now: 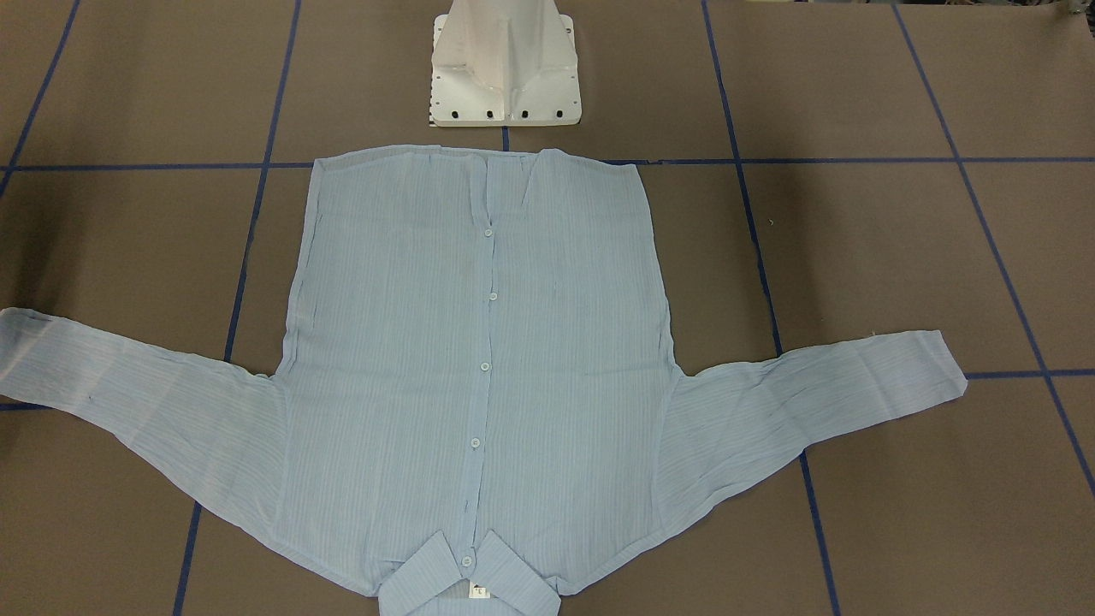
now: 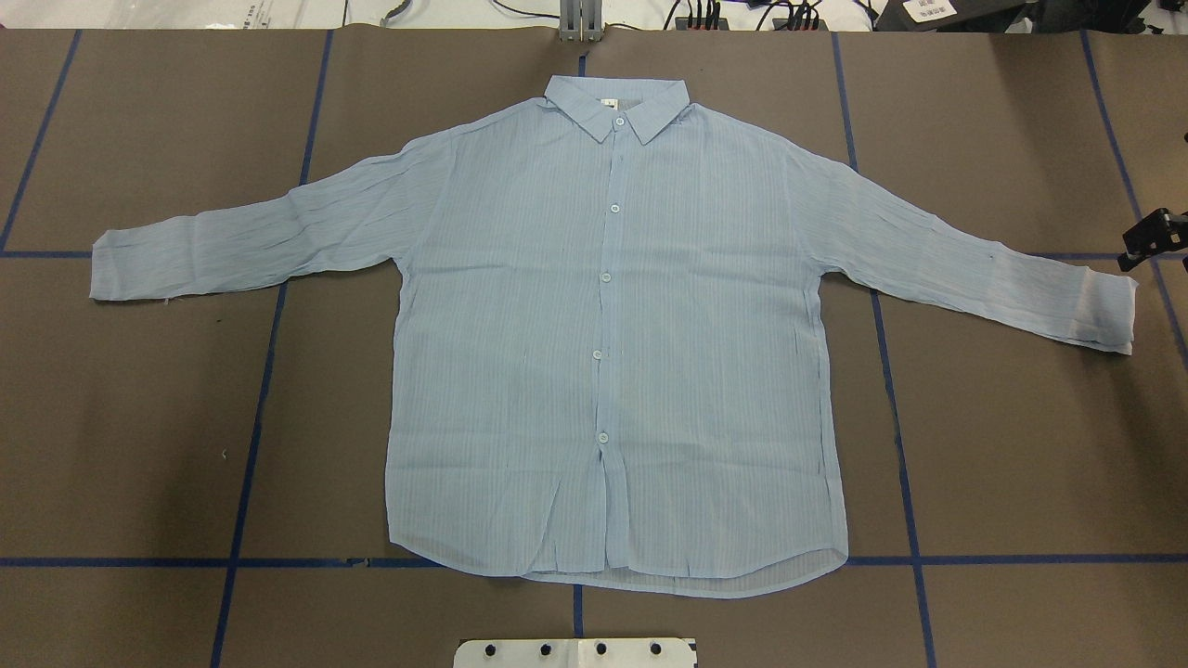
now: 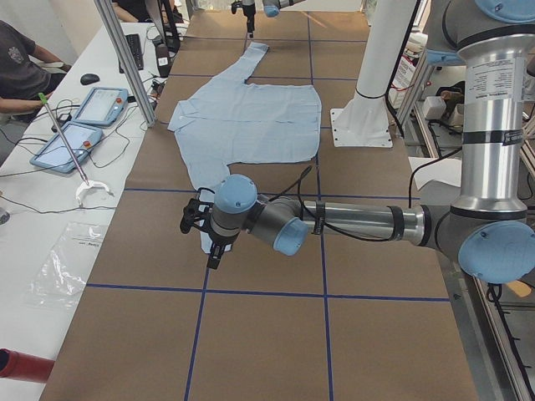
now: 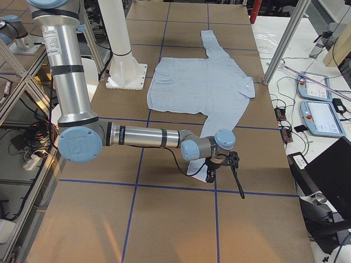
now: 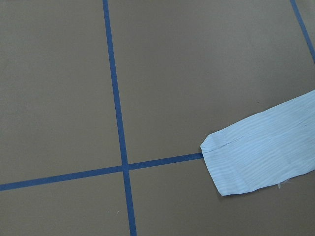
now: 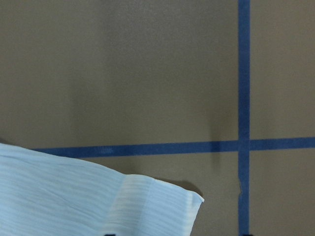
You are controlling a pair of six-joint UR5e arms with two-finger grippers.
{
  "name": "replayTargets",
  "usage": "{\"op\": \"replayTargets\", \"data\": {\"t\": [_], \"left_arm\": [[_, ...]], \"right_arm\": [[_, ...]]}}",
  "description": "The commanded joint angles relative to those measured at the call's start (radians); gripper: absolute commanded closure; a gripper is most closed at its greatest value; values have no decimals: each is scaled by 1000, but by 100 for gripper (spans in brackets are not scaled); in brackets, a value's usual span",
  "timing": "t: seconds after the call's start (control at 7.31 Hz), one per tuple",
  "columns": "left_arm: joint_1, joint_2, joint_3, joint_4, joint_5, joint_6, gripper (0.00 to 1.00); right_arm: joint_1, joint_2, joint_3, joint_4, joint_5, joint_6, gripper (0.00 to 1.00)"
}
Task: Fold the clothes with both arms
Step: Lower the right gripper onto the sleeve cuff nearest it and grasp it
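The light-blue shirt (image 2: pixel 613 343) lies flat and buttoned, front up, on the brown table, collar at the far side and both sleeves spread wide; it also shows in the front view (image 1: pixel 479 342). My left gripper (image 3: pixel 199 242) hovers over the end of the near sleeve; it is open. The left wrist view shows that cuff (image 5: pixel 261 157). My right gripper (image 2: pixel 1146 243) is just past the other cuff (image 2: pixel 1104 311), also in the right side view (image 4: pixel 222 175). Two dark tips far apart at the bottom of the right wrist view, over the cuff (image 6: pixel 98 196), show it open.
The white pedestal base (image 1: pixel 505 68) stands near the shirt's hem. Blue tape lines (image 2: pixel 260 390) grid the table. Aluminium posts (image 3: pixel 125 58), tablets (image 3: pixel 100 104) and a seated person (image 3: pixel 21 67) are along the far side.
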Motion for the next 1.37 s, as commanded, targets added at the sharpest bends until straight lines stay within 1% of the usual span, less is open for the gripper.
{"op": "replayTargets", "data": {"t": [0.0, 0.27, 0.41, 0.55, 0.82, 0.96, 1.23], "left_arm": [[0, 0, 0, 0, 0, 2, 0], [0, -2, 0, 0, 0, 0, 0], [0, -2, 0, 0, 0, 2, 0], [0, -2, 0, 0, 0, 2, 0], [0, -2, -2, 0, 0, 0, 0], [0, -2, -2, 0, 0, 0, 0], [0, -2, -2, 0, 0, 0, 0]], "right_arm": [[-28, 4, -34, 2, 0, 0, 9], [-39, 32, -76, 15, 0, 1, 8], [-44, 33, -115, 64, 0, 3, 7], [-44, 33, -127, 83, 0, 3, 7], [-42, 42, -127, 86, 9, 92, 17], [-42, 42, -130, 86, 9, 98, 19], [-44, 49, -147, 85, 11, 99, 19]]}}
